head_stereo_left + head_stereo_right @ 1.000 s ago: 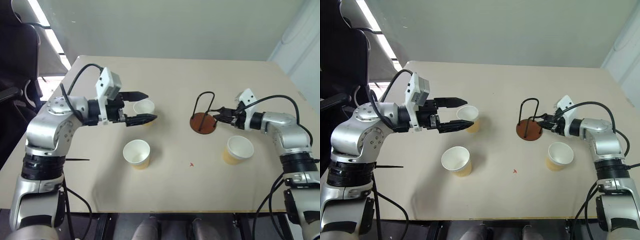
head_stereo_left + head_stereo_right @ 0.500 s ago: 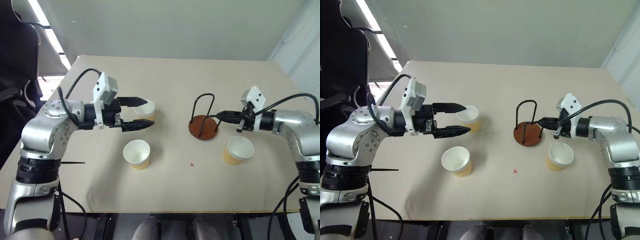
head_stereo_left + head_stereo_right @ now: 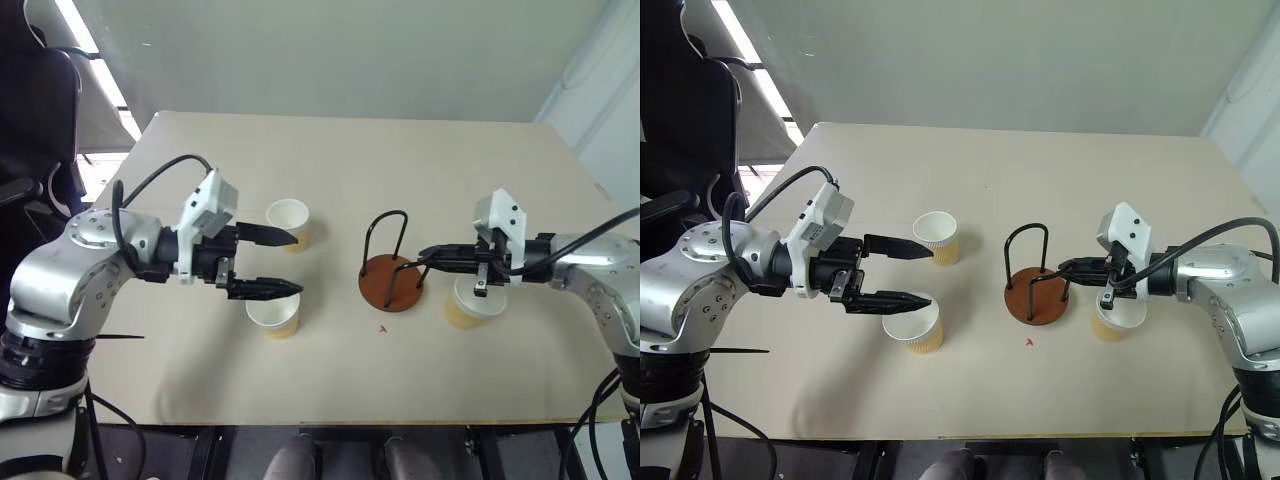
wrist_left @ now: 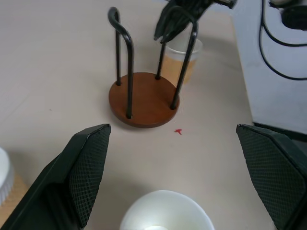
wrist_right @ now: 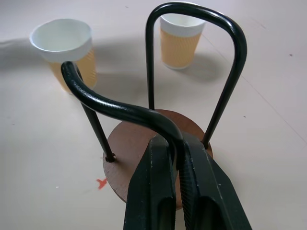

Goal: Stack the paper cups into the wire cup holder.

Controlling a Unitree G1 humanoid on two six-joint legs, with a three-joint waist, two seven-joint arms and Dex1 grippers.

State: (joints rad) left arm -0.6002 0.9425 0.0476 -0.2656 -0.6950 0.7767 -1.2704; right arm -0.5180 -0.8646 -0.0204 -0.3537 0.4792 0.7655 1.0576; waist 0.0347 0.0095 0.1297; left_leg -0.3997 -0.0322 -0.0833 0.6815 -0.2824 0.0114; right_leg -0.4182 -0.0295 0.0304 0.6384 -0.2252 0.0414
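Right claw (image 5: 178, 158) is pinching the wire cup holder (image 3: 388, 281) loop; left claw (image 3: 290, 263) is hovering wide over a paper cup (image 3: 273, 316). Risk: holder tipping under the one-sided pull.

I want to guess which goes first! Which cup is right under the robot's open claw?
The near paper cup on the robot's left: the open left gripper hovers just above it. The other two stand apart.
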